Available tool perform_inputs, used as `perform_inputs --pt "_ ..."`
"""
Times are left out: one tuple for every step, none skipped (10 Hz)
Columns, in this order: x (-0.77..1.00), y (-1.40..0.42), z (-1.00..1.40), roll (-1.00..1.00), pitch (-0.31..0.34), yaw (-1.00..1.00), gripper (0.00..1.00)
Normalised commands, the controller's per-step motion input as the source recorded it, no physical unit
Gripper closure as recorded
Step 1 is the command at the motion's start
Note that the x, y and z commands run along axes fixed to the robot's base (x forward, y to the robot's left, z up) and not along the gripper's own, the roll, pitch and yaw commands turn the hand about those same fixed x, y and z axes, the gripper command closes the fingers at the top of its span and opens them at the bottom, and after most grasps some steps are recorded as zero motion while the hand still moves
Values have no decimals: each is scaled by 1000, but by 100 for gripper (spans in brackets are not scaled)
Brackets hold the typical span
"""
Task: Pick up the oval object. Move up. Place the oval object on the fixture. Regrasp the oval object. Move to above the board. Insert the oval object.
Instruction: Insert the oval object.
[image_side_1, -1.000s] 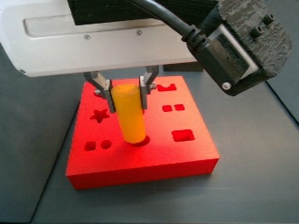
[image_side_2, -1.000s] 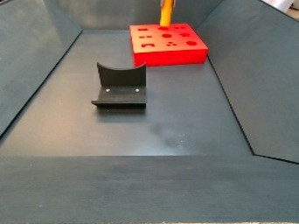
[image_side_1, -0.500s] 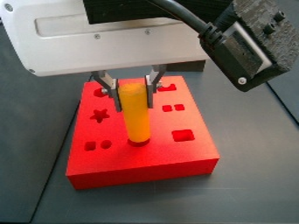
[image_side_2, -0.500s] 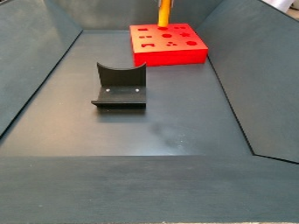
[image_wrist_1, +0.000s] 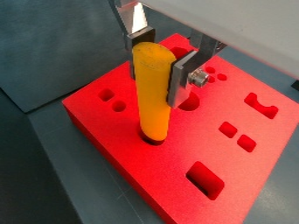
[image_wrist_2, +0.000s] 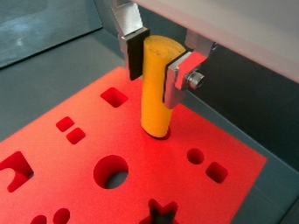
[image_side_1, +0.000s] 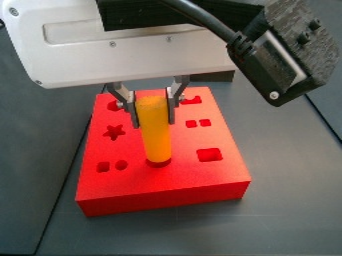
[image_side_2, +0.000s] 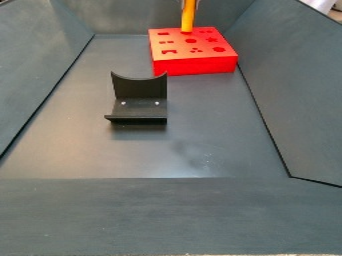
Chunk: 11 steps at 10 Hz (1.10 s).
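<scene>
My claw is closed on the top of the yellow-orange peg, one silver plate on each side of it, and it stands over a hole midway along one edge of the red board. The peg hangs upright with its lower end at a hole in the board's top face; in both wrist views the tip looks still just above it, not yet entered.

The peg looks like smooth, stiff plastic, light for its size, so I judge it will not bend or dent under my grip. The smoothness is the worry: a glossy rounded surface can slip or twist between flat pads if the tip catches the rim of the hole. I hold it high, near the top, which leaves the lower end free to enter but gives it leverage to tilt. Gripping across the flatter sides of the oval seems the safest hold.

The dark bracket stands empty on the floor, well apart from the board.
</scene>
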Motion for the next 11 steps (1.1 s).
perform_inputs --pt "0 -131 -126 106 -1 63 100" --pt "0 -174 -114 110 0 71 100" --pt "0 -146 -103 90 -1 69 100" --pt "0 -126 -103 81 -14 69 100" --pt "0 -103 -131 81 -37 71 100" --pt "0 0 -229 103 -37 137 100" --pt "0 0 -254 119 -44 146 100" --pt "0 0 -249 119 -43 151 100" --pt "0 0 -211 107 -34 151 100" --pt "51 0 -174 90 -19 149 100" --pt "123 0 -146 79 0 134 100"
